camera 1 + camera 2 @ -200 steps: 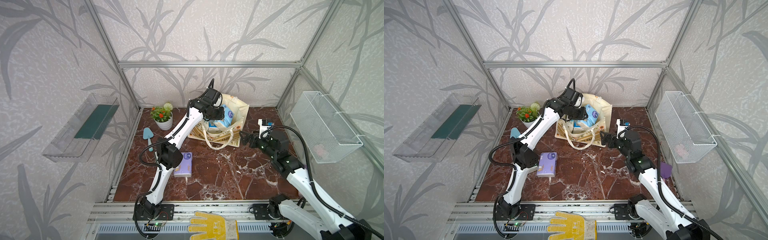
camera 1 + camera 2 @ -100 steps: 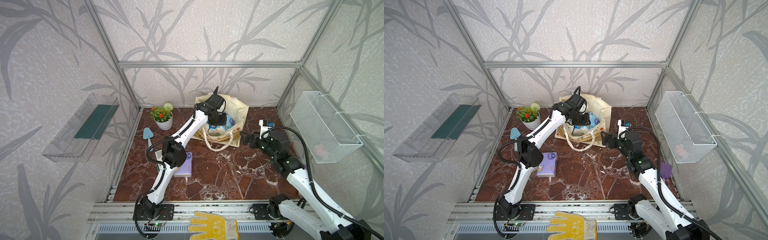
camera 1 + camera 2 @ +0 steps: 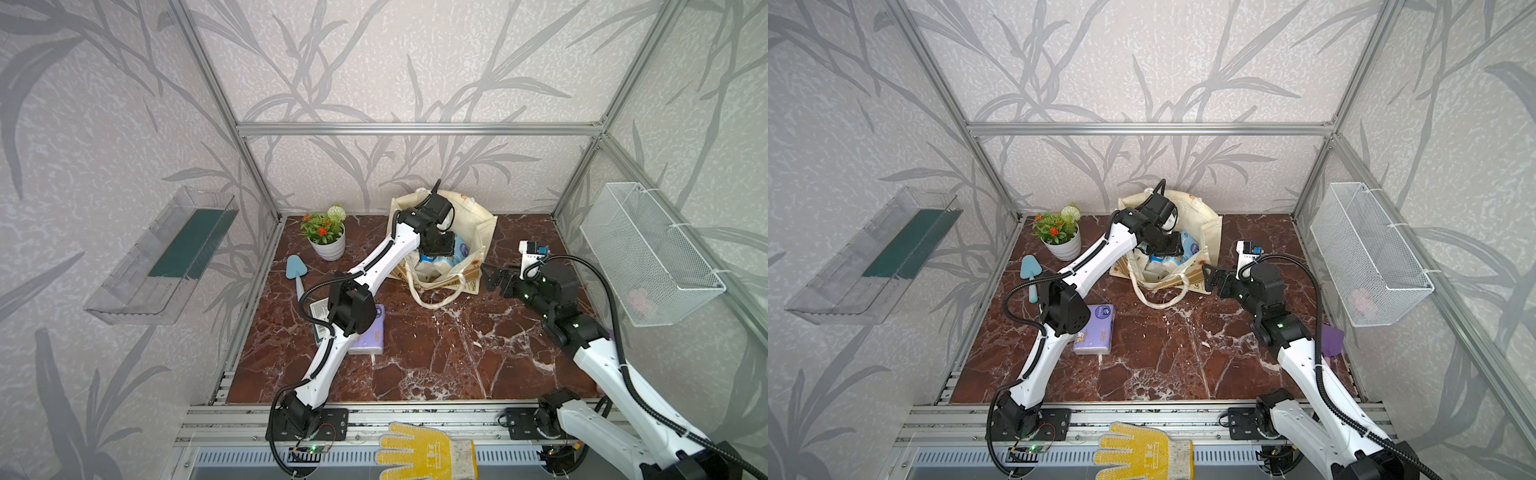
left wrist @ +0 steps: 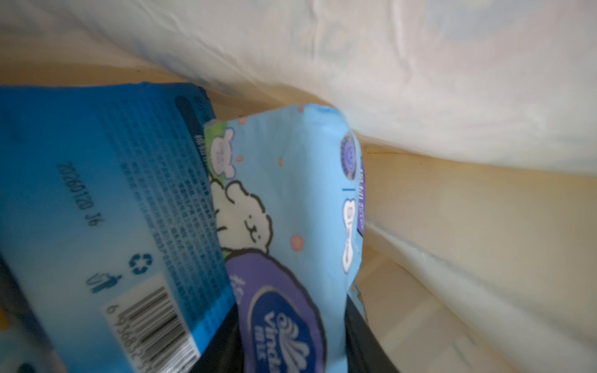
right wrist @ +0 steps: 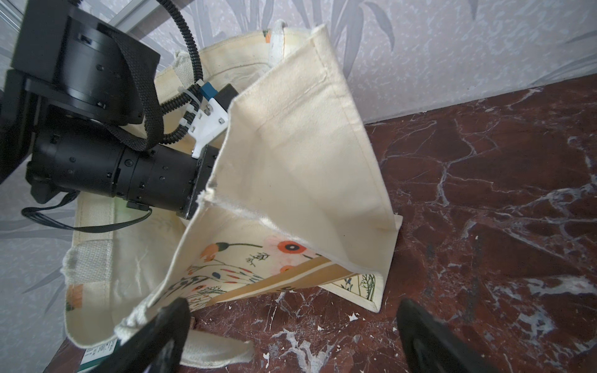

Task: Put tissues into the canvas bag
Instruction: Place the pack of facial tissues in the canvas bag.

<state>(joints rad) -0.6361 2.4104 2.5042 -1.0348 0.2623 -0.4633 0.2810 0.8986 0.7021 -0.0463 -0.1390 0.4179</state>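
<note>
The cream canvas bag [image 3: 478,224] [image 3: 1208,226] [image 5: 307,161] stands open at the back of the table. My left gripper [image 3: 436,249] [image 3: 1165,249] [image 4: 290,339] reaches down inside it. A light blue tissue pack [image 4: 290,210] sits between its dark fingers, against another blue pack [image 4: 97,210]. Whether the fingers still press it I cannot tell. A lilac pack [image 3: 370,336] [image 3: 1096,332] and a dark green one [image 3: 319,313] lie on the table under the left arm. My right gripper [image 3: 488,276] [image 3: 1208,278] [image 5: 290,316] is open and empty by the bag's front corner.
A potted plant [image 3: 326,237] and a blue trowel [image 3: 297,270] stand at the back left. A white wire basket [image 3: 648,253] hangs on the right wall, a clear shelf [image 3: 166,257] on the left. A small white camera mount sits on the right gripper.
The left gripper has gone from above the bag's mouth down into the bag, with the light blue pack. The right arm has not moved.
</note>
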